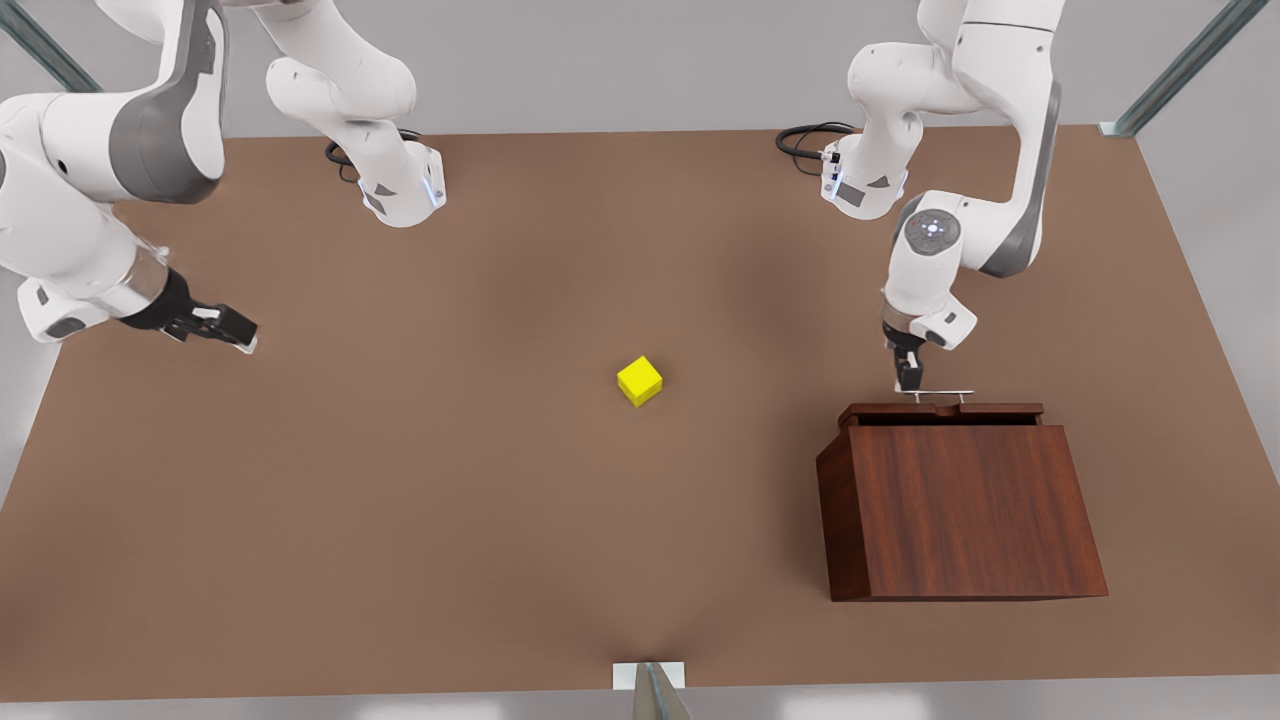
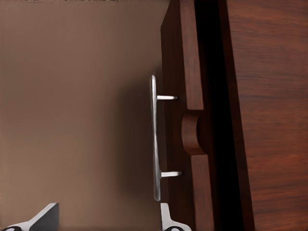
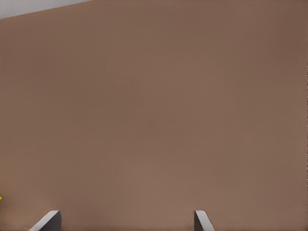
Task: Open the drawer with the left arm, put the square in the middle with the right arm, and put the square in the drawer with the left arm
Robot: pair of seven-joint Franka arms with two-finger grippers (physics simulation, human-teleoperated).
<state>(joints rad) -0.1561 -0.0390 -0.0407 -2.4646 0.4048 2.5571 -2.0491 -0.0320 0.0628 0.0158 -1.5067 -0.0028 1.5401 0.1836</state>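
Although the drawer (image 1: 941,410) sits at the top of the slant-topped wooden box (image 1: 960,510), it shows as just a thin strip with a dark gap behind it, barely pulled out, so its inside is hidden. Its silver bar handle (image 1: 938,394) sticks out toward the arms' bases. The left tool (image 1: 908,385) points straight down at that handle from the arm on the front view's right, its fingers (image 2: 166,216) spread apart on either side of one end of the bar. The yellow square (image 1: 640,381) rests on the brown bench (image 1: 450,500) near its middle, well apart from the box. The right tool (image 1: 232,330) hangs high at the front view's left, tilted toward the square, fingers apart and empty; that arm waits.
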